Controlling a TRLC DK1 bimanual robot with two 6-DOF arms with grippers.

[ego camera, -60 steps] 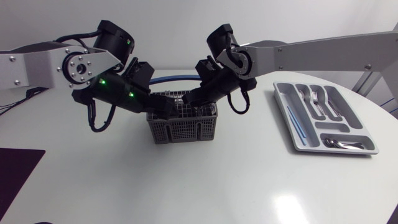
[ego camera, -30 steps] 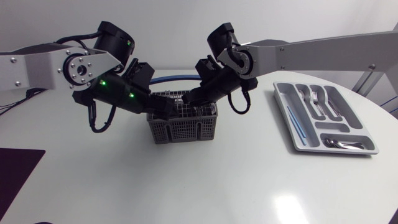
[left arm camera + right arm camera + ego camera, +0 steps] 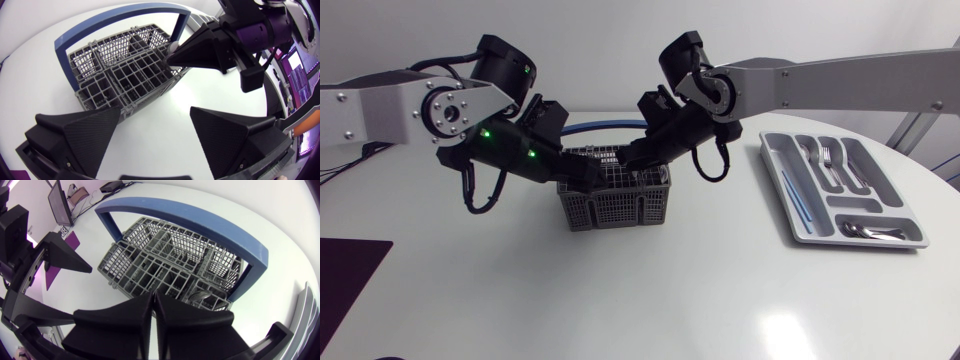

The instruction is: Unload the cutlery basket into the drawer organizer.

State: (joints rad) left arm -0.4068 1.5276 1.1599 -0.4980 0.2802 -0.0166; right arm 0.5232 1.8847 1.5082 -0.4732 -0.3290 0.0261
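The grey mesh cutlery basket (image 3: 616,198) with a blue arched handle (image 3: 610,127) stands mid-table. My right gripper (image 3: 634,160) hangs over its right rear corner with the fingers pressed together (image 3: 152,311). In the left wrist view a small pale thing shows at that gripper's tip (image 3: 172,48); I cannot tell what it is. One metal piece (image 3: 199,298) lies in a basket compartment just beside the right fingertips. My left gripper (image 3: 586,173) is at the basket's left rim, open (image 3: 155,135) and empty. The grey drawer organizer (image 3: 912,222) lies far right, holding forks (image 3: 826,158) and spoons (image 3: 872,231).
The organizer's long left slot holds a thin blue item (image 3: 798,200). A dark purple mat (image 3: 345,275) lies at the table's left front edge. Open tabletop lies in front of the basket and between it and the organizer.
My right arm has risen slightly and shifted a little to the right above the basket, fingers staying together. The left arm and the basket have not moved.
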